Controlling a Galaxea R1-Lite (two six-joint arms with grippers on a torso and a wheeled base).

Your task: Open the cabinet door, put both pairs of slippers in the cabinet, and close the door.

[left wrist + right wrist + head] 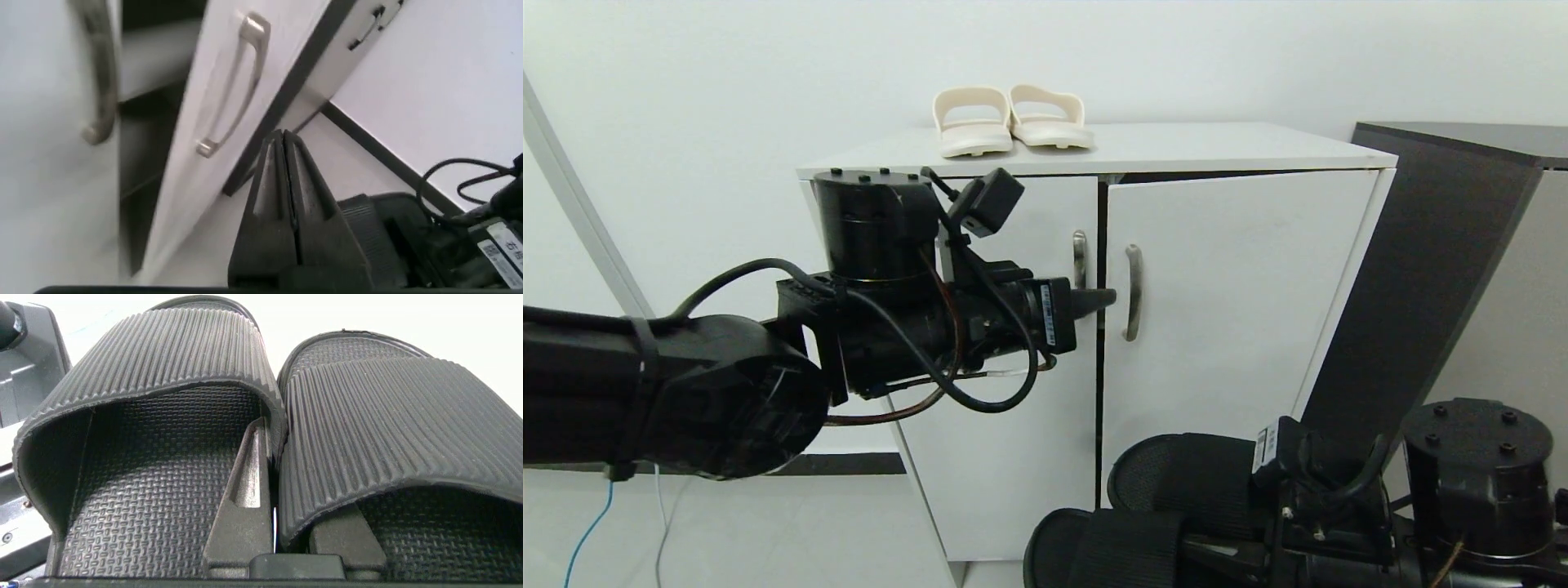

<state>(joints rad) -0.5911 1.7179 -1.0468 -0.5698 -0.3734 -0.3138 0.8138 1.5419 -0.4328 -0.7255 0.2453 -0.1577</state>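
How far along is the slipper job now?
Done: the right door is only ajar, with a dark gap at its top. In hand: the left tool, shut, sits at the door's edge; the right tool grips the black slippers. Left: open the door fully, store both pairs, the cream slippers lying on the cabinet top, then close.

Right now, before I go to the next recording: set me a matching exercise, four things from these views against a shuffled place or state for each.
Things:
1. cream slippers
2. black slippers
3. left hand
4. right door

Places or states:
A. ajar
B. on top of the cabinet
C. shut on nothing
D. held by the right hand

Pairs: 1-B, 2-D, 3-C, 4-A
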